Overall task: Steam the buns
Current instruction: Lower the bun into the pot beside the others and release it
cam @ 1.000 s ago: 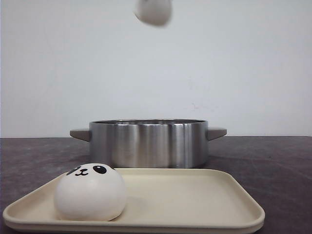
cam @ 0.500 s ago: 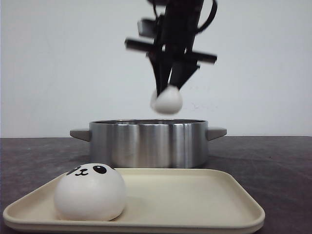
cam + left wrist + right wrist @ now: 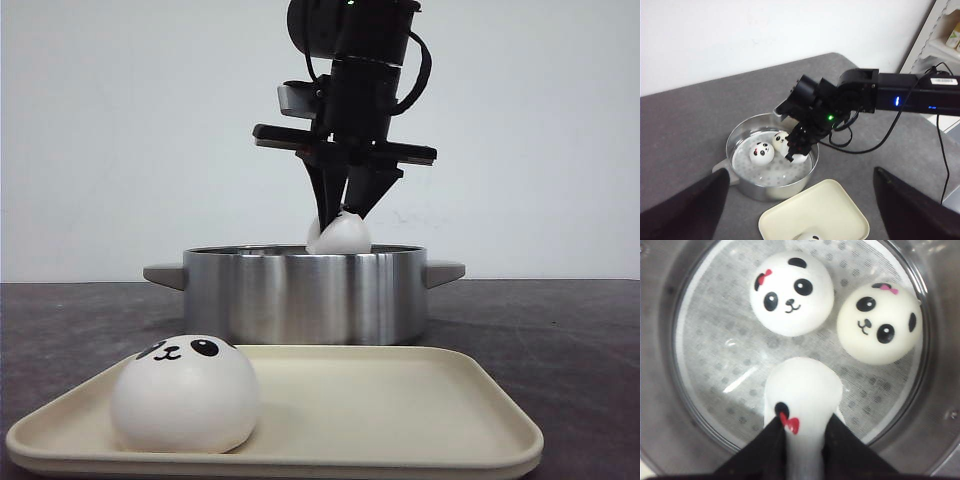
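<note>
My right gripper [image 3: 340, 222] is shut on a white panda bun [image 3: 340, 238], which is halfway below the rim of the steel pot [image 3: 300, 295]. In the right wrist view the gripper [image 3: 804, 440] squeezes this bun [image 3: 802, 385] over the perforated steamer floor. Two more buns, one nearer the middle [image 3: 791, 293] and one by the wall [image 3: 877, 330], lie face up in the pot. A fourth bun [image 3: 185, 395] sits on the left of the cream tray [image 3: 400, 400]. My left gripper [image 3: 801, 172] is open and empty, high above the pot [image 3: 765, 189] and the tray [image 3: 825, 210].
The pot has two grey side handles [image 3: 445, 272]. The dark table [image 3: 560, 340] lies around pot and tray. A white shelf unit [image 3: 935, 35] stands beyond the right arm [image 3: 910, 95], with black cables [image 3: 940, 160] hanging beside it.
The right gripper has come down with the bun from the top of the front view to the pot's rim. The bun on the tray has not moved.
</note>
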